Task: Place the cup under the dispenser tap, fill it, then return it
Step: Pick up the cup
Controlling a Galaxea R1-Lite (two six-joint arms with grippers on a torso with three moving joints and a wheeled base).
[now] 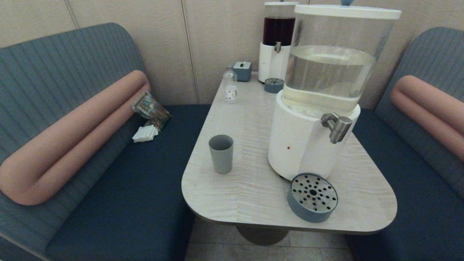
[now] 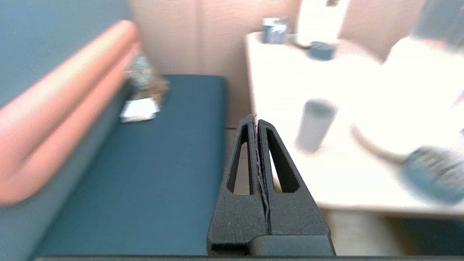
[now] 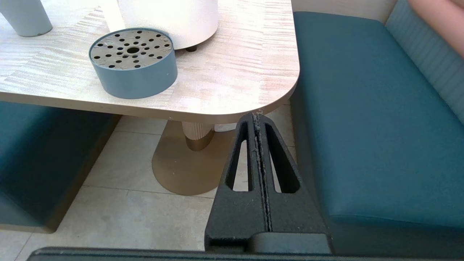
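Step in hand, as I read it: the very start, nothing grasped yet. Neither arm shows in the head view.

Nearest: left gripper [image 2: 256, 121] off the table's near-left edge, over the bench seat, fingers pressed together, holding nothing. Right gripper [image 3: 257, 117] off the near-right corner, low over the floor, fingers likewise closed and empty. Both are well apart from the cup.

On the table [image 1: 235, 195], drip tray [image 1: 313, 197] sits near the front edge, at about 6 o'clock from the white dispenser base [image 1: 301, 141], just beside it. Nothing stands on it.

The cup [image 1: 221, 153] stands upright, mouth up, at roughly 9 o'clock from the dispenser base, apart from it, on bare table. I can't tell whether it holds anything.

The dispenser tap [image 1: 337, 126] sticks out of the base toward the near-right, spout pointing down. The tray lies a bit left of the spout line, not squarely under it.

Farther back: small clear bottle [image 1: 230, 84], then the dark-liquid dispenser [image 1: 277, 40] at 12 o'clock.

Next move likely calls for the left gripper: open the fingers, reach in, close on the cup's wall midway up, lift it clear and carry it around the base to under the spout.
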